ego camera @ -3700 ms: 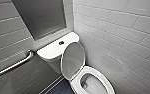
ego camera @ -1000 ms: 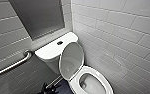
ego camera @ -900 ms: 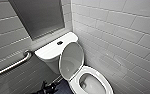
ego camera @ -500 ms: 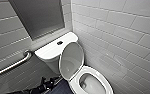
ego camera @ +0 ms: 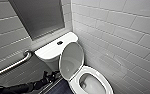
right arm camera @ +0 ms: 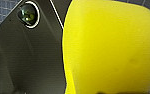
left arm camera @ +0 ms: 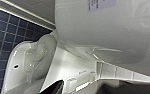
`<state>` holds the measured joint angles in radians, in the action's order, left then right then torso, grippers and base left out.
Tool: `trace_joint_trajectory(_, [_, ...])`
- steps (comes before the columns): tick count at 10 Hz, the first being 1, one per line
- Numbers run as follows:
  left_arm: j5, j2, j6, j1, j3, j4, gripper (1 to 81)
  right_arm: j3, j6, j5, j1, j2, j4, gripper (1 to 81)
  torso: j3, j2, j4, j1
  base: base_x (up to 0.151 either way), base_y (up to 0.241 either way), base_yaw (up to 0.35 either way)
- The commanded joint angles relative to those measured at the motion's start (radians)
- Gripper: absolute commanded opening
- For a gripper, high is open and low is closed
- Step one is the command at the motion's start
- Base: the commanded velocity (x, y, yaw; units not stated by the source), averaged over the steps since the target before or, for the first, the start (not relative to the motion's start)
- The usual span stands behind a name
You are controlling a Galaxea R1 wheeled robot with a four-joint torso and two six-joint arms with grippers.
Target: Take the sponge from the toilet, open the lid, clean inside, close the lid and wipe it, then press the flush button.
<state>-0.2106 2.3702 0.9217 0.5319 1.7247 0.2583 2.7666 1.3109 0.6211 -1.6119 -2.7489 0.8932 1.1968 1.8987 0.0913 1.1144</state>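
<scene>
White oval plastic lid (ego camera: 71, 60) stands raised.
My right claw pinches the bright yellow soft sponge (right arm camera: 111, 50); left claw (ego camera: 51, 75) grip: can't tell.

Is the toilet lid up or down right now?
Up. The white oval plastic lid stands raised, leaning back toward the white boxy ceramic tank, with the oval bowl exposed below it.

We see a dark blue tiled floor (ego camera: 60, 88) with the white toilet (ego camera: 103, 78) standing on it against the wall (ego camera: 121, 32).
</scene>
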Motion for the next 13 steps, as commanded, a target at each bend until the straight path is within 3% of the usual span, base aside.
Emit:
trace_joint_trajectory(1, [0.07,0.023,0.006,-0.109,-0.025,-0.048,81.1,0.051,-0.001,-0.049,-0.007,-0.036,0.043,1.0,0.0,0.0,0.0,0.0,0.0,0.0,0.0])
trace_joint_trajectory(4, [0.155,0.067,0.005,-0.102,-0.134,-0.172,81.1,0.143,0.001,-0.049,-0.004,-0.085,0.041,1.0,0.0,0.0,0.0,0.0,0.0,0.0,0.0])
trace_joint_trajectory(9, [0.252,0.08,0.0,-0.034,-0.277,-0.364,81.1,0.145,-0.002,-0.05,0.003,-0.091,0.041,1.0,0.0,0.0,0.0,0.0,0.0,0.0,0.0])
trace_joint_trajectory(11, [0.419,0.049,-0.001,0.009,-0.263,-0.515,81.1,0.148,-0.002,-0.063,0.006,-0.09,0.044,1.0,0.0,0.0,0.0,0.0,0.0,0.0,0.0])
trace_joint_trajectory(13, [0.514,-0.048,-0.001,0.122,-0.267,-0.709,81.1,0.143,0.007,-0.107,0.013,-0.096,0.044,1.0,0.0,0.0,0.0,0.0,0.0,0.0,0.0])
